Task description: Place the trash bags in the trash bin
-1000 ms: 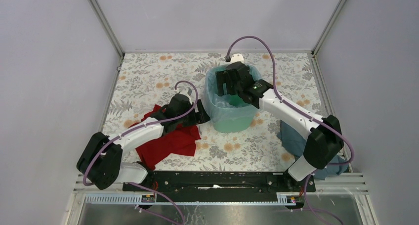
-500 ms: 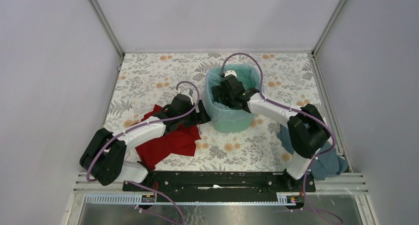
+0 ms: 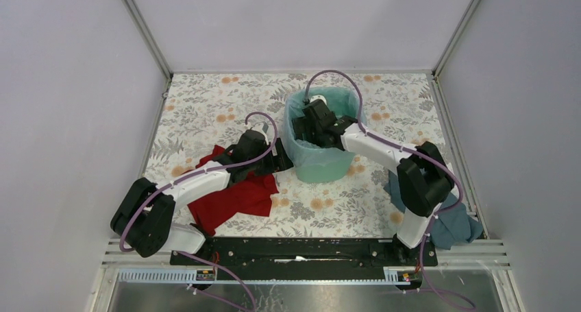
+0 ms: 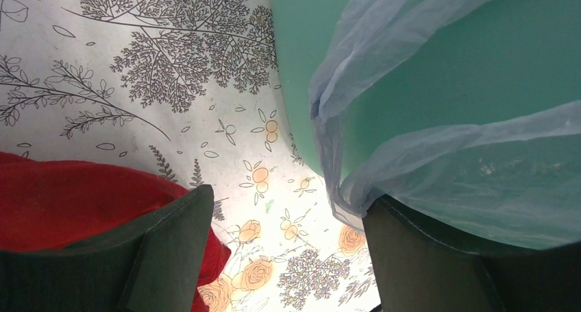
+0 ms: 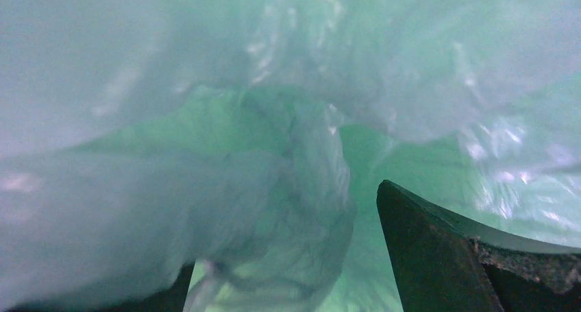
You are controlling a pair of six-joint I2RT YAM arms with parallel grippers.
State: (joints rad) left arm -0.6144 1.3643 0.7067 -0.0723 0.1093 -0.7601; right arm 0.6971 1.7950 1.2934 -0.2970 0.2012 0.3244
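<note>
Upright mint-green trash bin, translucent pale-blue trash bag inside it and over its rim.

You have one trash bin, mint green. One translucent trash bag countable, draped over its rim. Two loose cloths: one red cloth, one blue-grey cloth. Two arms: left arm, right arm. One floral table.
</note>
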